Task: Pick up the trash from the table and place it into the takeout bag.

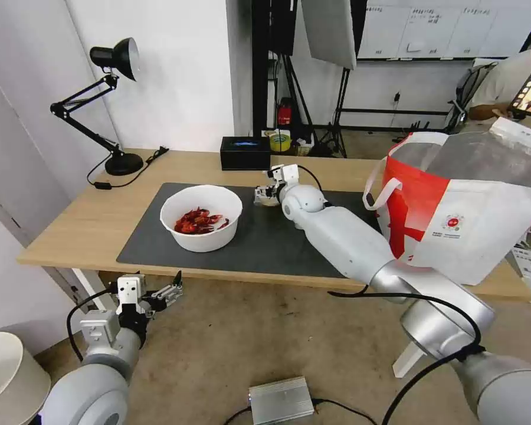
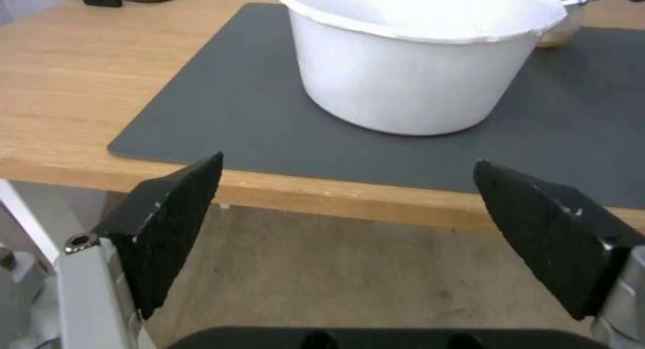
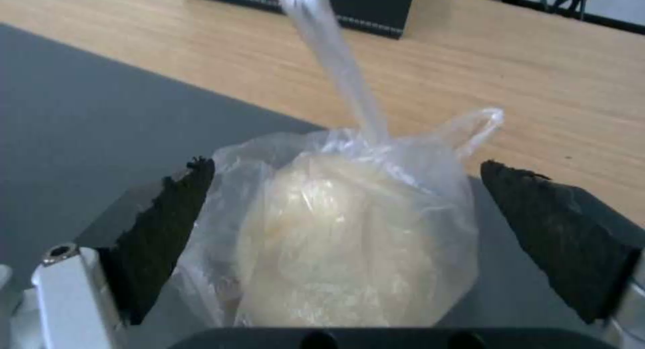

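My right gripper (image 3: 342, 248) is at the far side of the dark mat (image 1: 265, 236) on the tabletop (image 1: 88, 224), to the right of the white bowl (image 1: 201, 217). Its two black fingers (image 3: 168, 238) stand apart, one on each side of the small clear bag (image 3: 349, 228) with the whitish lump inside. The bag lies on the mat between the fingers; I cannot tell if the pads touch the plastic. A twisted clear tail of the bag rises toward the black box (image 1: 245, 153) at the back edge.

My left gripper (image 2: 349, 228) is in front of the near edge of the tabletop, a little above its height, over the floor, with its fingers wide apart and nothing between them. It faces the bowl, which holds red crayfish shells (image 1: 197, 222).

The takeout bag (image 1: 454, 218) stands upright and open on the right end of the tabletop, beside my right arm.
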